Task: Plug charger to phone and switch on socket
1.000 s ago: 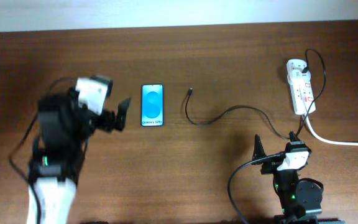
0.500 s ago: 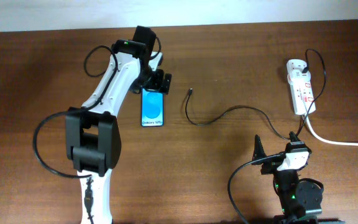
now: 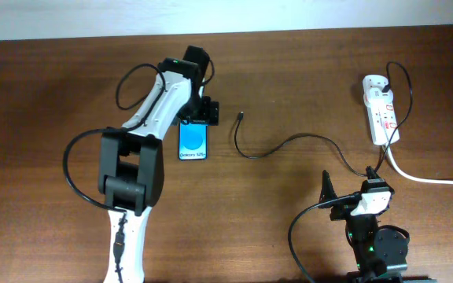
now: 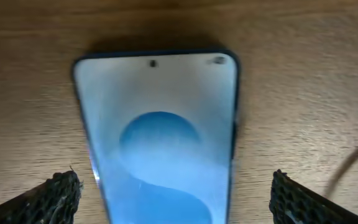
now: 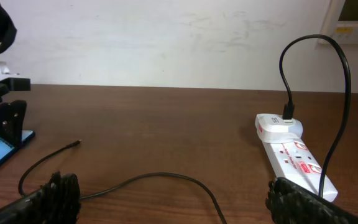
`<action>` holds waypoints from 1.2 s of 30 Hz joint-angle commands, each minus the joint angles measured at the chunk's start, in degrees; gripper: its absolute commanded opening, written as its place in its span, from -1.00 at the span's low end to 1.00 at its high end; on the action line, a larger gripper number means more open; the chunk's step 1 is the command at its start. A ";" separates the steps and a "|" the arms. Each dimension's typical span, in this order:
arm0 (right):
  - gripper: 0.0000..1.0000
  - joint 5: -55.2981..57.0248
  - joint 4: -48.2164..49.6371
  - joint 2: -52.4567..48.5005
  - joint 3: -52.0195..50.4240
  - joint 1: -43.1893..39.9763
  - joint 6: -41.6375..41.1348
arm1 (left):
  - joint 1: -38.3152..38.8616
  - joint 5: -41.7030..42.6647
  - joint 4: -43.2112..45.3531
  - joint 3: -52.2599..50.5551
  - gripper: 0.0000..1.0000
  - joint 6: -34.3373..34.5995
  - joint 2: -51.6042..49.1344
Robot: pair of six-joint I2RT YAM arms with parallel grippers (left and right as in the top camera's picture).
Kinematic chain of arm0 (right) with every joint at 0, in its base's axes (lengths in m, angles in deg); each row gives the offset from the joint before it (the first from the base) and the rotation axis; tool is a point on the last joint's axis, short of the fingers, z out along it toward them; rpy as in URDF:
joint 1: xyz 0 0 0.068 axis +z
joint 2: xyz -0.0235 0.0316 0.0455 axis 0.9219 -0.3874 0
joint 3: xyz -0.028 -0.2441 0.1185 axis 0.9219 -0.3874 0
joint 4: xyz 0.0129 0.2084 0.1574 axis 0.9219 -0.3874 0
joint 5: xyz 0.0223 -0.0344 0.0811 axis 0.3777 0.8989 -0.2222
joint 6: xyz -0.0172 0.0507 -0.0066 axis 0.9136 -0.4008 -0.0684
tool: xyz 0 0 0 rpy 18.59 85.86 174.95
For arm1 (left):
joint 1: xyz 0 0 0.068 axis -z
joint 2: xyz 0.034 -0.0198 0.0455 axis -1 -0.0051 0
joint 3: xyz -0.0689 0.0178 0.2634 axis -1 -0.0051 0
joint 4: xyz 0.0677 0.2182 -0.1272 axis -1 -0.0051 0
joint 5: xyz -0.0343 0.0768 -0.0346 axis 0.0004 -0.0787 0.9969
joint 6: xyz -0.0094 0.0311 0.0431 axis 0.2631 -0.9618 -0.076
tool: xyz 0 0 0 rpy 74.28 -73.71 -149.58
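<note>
The phone (image 3: 195, 140) lies flat on the table, blue screen up; it fills the left wrist view (image 4: 160, 143). My left gripper (image 3: 199, 115) is open over the phone's far end, one finger on each side of it, not closed on it. The charger cable (image 3: 285, 142) runs from the socket (image 3: 380, 110) at the right to its small plug (image 3: 241, 116), which lies free right of the phone. It also shows in the right wrist view (image 5: 166, 177), as does the socket (image 5: 294, 155). My right gripper (image 3: 351, 191) is open and empty near the front edge.
The socket's thick white cord (image 3: 431, 179) runs off the right edge. A white wall (image 5: 166, 37) stands behind the table's far edge.
My left arm has swung from the table's left side out over the phone, and the gripper has come down around the phone's far end. The right arm has not moved.
</note>
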 commanded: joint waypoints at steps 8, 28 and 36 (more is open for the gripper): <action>0.97 0.28 -0.33 0.33 -0.31 0.35 0.37 | 0.20 -0.13 -5.05 0.39 1.00 2.82 -5.86; 0.97 0.28 -0.35 0.33 -0.31 0.35 0.37 | -0.02 -0.13 -12.41 21.86 0.47 2.89 -4.85; 0.97 0.31 -0.33 0.33 -0.31 0.35 0.37 | -1.46 11.47 -18.38 30.75 -0.31 3.17 -4.85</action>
